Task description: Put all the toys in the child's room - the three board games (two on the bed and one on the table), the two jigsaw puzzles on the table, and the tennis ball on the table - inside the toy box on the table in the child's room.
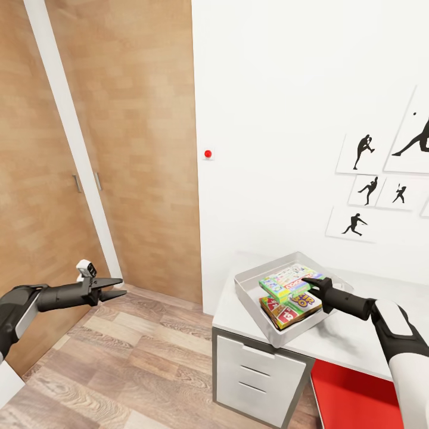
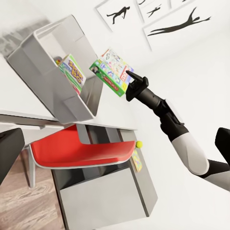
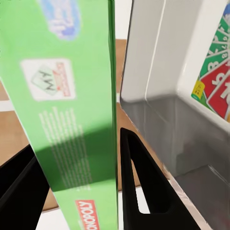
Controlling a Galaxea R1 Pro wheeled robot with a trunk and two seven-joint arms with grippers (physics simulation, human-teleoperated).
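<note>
The right gripper (image 1: 310,285) is seen at about four o'clock in the head view, its fingers pinched on the edge of the multicoloured board game (image 1: 289,282), a green-sided printed box. In the right wrist view the box's green side (image 3: 72,120) is clamped between the two black fingers (image 3: 141,187). The box is held over the toy box (image 1: 253,301), a pale grey bin resting on the corner of the table (image 1: 351,342). Beneath the held box, the "SKIP BO" board game (image 1: 291,307) lies inside the bin. In the left wrist view a tennis ball (image 2: 140,143) is seen beside a jigsaw puzzle (image 2: 137,160) on the table top, and a red chair (image 2: 81,151) is tucked under the table. At eight o'clock in the head view the left gripper (image 1: 118,287) is held over the wooden floor (image 1: 119,369), its fingers wide open and holding nothing. Farther off, a wooden wardrobe (image 1: 119,137) stands at ten o'clock, and silhouette pictures (image 1: 372,190) hang on the white wall at two o'clock.
</note>
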